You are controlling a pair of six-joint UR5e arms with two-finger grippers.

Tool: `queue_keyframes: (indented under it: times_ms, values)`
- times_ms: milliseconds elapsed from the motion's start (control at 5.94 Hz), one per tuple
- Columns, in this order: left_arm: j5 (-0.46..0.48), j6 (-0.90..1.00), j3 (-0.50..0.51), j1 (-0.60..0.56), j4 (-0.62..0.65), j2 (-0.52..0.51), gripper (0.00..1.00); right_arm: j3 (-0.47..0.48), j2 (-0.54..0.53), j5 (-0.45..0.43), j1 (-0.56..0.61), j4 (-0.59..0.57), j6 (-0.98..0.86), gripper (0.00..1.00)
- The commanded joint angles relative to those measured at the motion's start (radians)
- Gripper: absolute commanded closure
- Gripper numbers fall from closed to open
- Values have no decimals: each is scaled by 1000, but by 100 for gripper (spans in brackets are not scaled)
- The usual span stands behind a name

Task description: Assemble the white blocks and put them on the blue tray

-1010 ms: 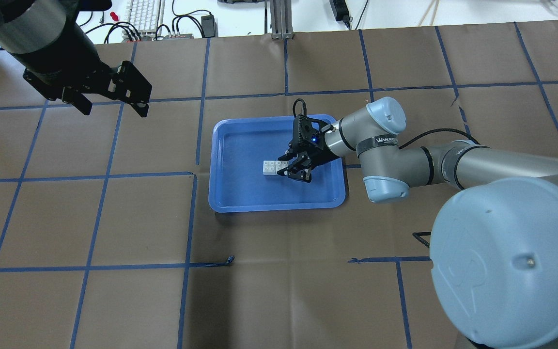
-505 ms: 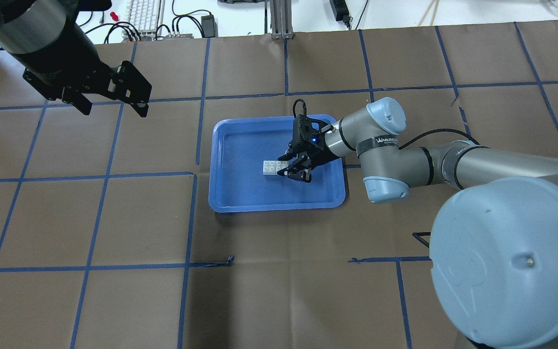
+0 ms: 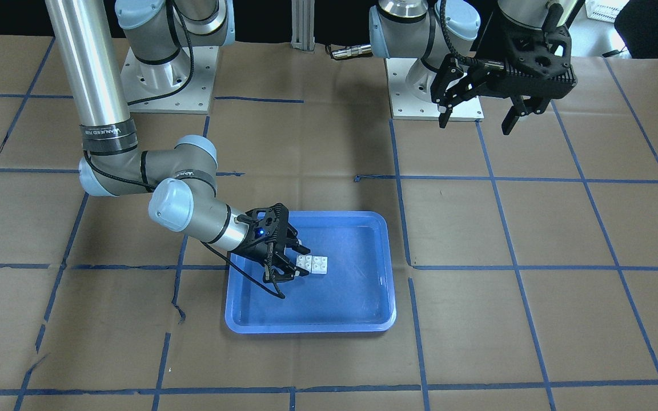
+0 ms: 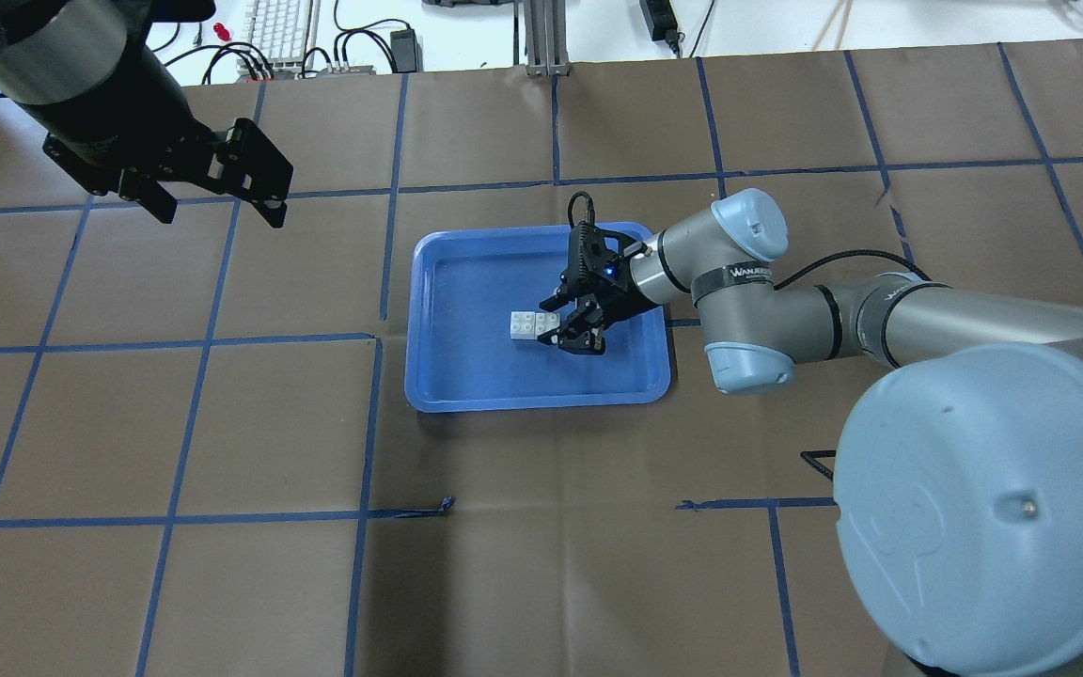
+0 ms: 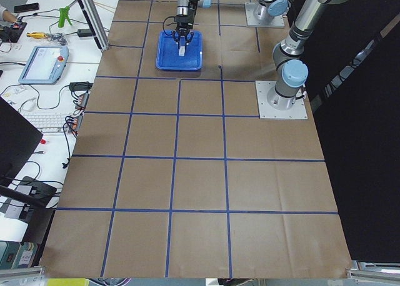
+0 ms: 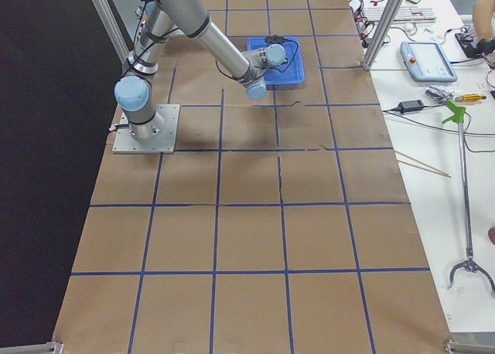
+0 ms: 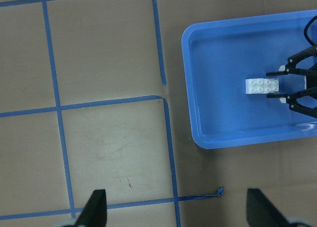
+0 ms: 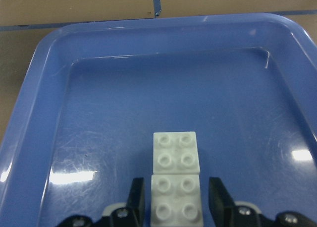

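The two white blocks [image 4: 532, 324] lie joined side by side on the floor of the blue tray [image 4: 429, 390]. They also show in the front view [image 3: 314, 264], the left wrist view [image 7: 261, 85] and the right wrist view [image 8: 176, 160]. My right gripper [image 4: 557, 324] is low in the tray. Its fingers [image 8: 137, 195] straddle the nearer block with a small gap on each side, so it is open. My left gripper [image 4: 222, 202] is open and empty. It hangs high over the table, far to the left of the tray.
The tray [image 3: 306, 328] sits mid-table on brown paper with a blue tape grid. A keyboard [image 4: 278, 28] and cables lie beyond the far edge. The arm bases [image 3: 166, 80] stand at the robot's side of the table.
Almost nothing has changed. The right gripper stays around the nearer block in the tray. The left arm has barely moved.
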Motion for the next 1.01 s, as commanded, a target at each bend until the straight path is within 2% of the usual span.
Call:
queue_keyframes:
  times_ms: [0, 168, 337, 505, 673, 842]
  values:
    - [4, 2, -8, -5, 4, 6, 1, -2, 0, -6, 0, 3, 0, 27]
    - [2, 2, -8, -7, 4, 6, 1, -12, -11, -7, -2, 11, 20, 0]
    - [2, 2, -10, -4, 4, 6, 1, -34, -42, -18, -8, 19, 117, 0]
    - [-2, 0, -5, -4, 6, 5, 1, -40, -89, -91, -17, 90, 127, 0]
    - [10, 2, -2, 8, -6, 12, 1, -52, -182, -163, -17, 238, 223, 0]
    - [5, 0, -5, 4, -5, 8, 1, -78, -273, -309, -18, 379, 324, 0]
